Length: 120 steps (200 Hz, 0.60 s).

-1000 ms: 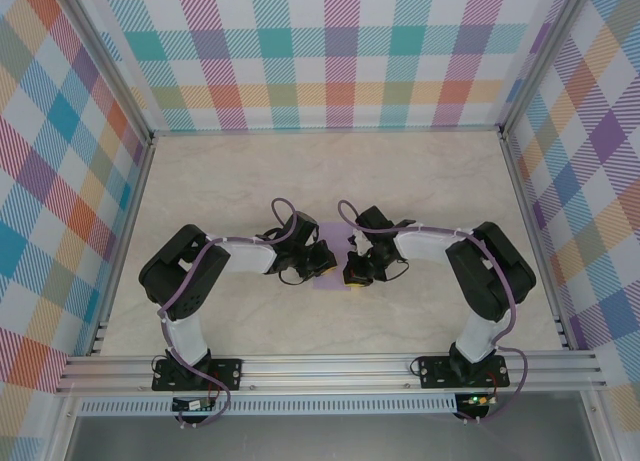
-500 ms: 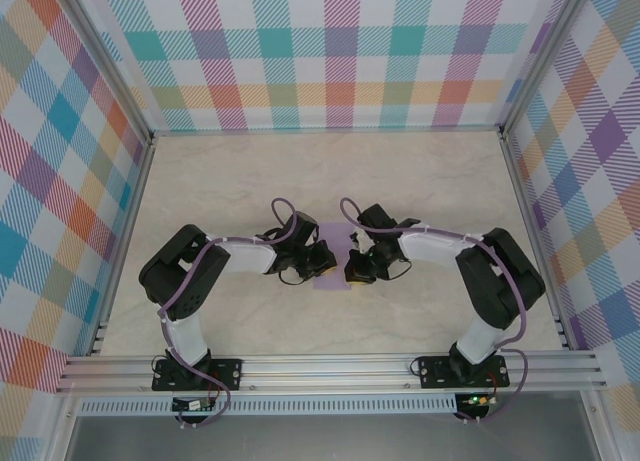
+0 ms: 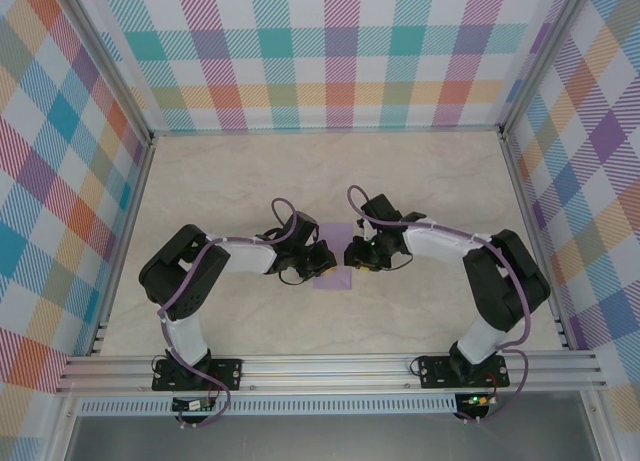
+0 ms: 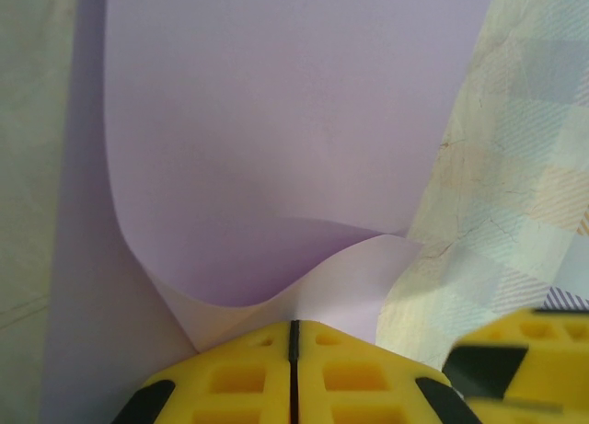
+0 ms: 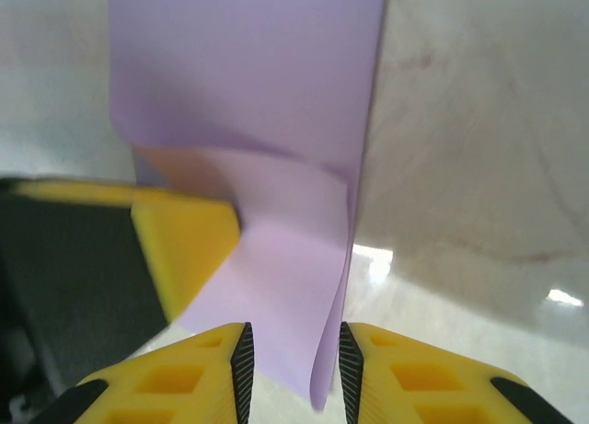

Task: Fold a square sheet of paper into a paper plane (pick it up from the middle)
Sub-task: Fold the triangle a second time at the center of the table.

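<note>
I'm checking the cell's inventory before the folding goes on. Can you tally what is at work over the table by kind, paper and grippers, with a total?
Lavender square sheet of paper: 1
Yellow-fingered grippers: 2 (left gripper, right gripper)
Total: 3

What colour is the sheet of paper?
The sheet of paper is plain lavender-purple, clearest in the left wrist view.

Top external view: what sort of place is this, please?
Probably a robot test cell, not a home: plaid panels wall in a marble-look table, and the left arm and right arm are bolted to an aluminium rail.
</note>
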Each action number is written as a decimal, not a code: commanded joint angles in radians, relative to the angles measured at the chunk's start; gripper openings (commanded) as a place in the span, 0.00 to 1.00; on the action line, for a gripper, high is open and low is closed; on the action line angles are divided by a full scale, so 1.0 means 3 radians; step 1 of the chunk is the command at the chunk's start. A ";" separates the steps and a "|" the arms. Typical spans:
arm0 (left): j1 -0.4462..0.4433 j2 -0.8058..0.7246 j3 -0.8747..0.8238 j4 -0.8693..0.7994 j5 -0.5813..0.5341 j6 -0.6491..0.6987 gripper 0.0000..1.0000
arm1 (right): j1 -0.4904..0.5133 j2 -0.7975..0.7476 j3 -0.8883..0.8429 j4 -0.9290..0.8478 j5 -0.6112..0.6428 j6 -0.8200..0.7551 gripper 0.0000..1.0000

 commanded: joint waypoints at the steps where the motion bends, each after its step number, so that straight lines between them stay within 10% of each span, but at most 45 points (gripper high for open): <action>1: -0.0041 0.0002 -0.0084 -0.0539 -0.0104 0.0014 0.08 | -0.0038 0.0181 0.0175 0.0032 -0.0036 -0.0014 0.33; 120: -0.0036 -0.0106 0.0109 -0.0434 -0.0001 0.0081 0.07 | -0.0075 0.0712 0.0471 -0.0144 -0.0245 -0.0308 0.07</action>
